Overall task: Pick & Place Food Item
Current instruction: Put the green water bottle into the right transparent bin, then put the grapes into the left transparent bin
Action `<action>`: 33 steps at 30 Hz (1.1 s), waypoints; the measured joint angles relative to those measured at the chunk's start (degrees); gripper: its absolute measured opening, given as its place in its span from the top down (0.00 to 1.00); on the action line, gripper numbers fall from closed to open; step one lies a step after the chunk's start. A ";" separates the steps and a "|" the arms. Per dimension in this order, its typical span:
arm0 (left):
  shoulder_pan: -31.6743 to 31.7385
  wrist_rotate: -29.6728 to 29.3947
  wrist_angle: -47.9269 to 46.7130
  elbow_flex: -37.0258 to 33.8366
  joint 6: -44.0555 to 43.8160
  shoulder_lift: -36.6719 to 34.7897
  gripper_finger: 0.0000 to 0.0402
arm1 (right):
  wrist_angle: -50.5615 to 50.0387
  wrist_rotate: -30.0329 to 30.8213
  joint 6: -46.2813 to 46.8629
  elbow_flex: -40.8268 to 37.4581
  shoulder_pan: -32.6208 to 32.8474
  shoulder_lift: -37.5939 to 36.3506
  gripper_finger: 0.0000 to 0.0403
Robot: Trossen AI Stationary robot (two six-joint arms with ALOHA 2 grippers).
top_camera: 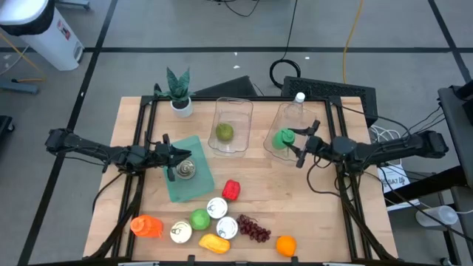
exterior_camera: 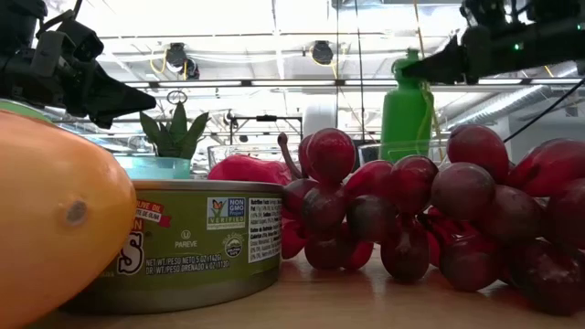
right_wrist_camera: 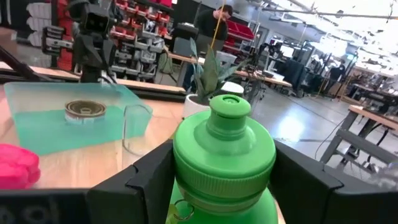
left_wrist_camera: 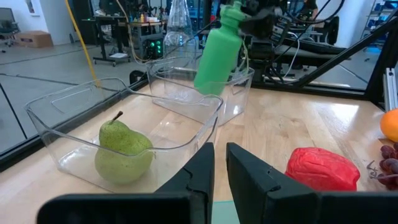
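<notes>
My right gripper (top_camera: 294,140) is shut on a green bottle (top_camera: 282,138), which it holds above the right clear bin (top_camera: 275,151). The bottle also shows in the low view (exterior_camera: 406,110) and, tilted, in the left wrist view (left_wrist_camera: 219,53). A green pear (left_wrist_camera: 123,154) lies on the floor of the left clear bin (top_camera: 235,111). My left gripper (top_camera: 174,157) hovers shut over a teal tray (top_camera: 186,193), beside a tin can (top_camera: 185,171) that stands in the tray. It touches nothing. My right gripper pinches the green bottle's neck just below the cap (right_wrist_camera: 198,200), one finger (right_wrist_camera: 137,171) on each side. The fingers come in level from the table's right. The bottle is lifted clear and hangs below them, its base (left_wrist_camera: 207,86) tilted over the bin.
A potted plant (top_camera: 179,92) and a clear bottle (top_camera: 298,99) stand at the far side. Near the front edge lie a red pepper (top_camera: 230,190), a green apple (top_camera: 199,219), cans (top_camera: 216,207), grapes (top_camera: 253,229), an orange (top_camera: 285,245) and a yellow fruit (top_camera: 213,242).
</notes>
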 joint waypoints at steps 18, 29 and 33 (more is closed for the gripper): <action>-0.02 -0.02 0.02 0.00 0.09 0.02 0.88 | 0.40 -0.39 5.73 -4.19 -3.41 3.21 0.45; -0.01 -0.02 0.04 0.00 0.14 0.02 0.88 | 3.06 -0.46 8.19 -4.27 -3.41 3.23 0.29; 0.00 -0.02 0.04 0.00 0.13 0.00 0.88 | 3.71 -0.37 8.82 -4.27 -3.41 3.23 0.22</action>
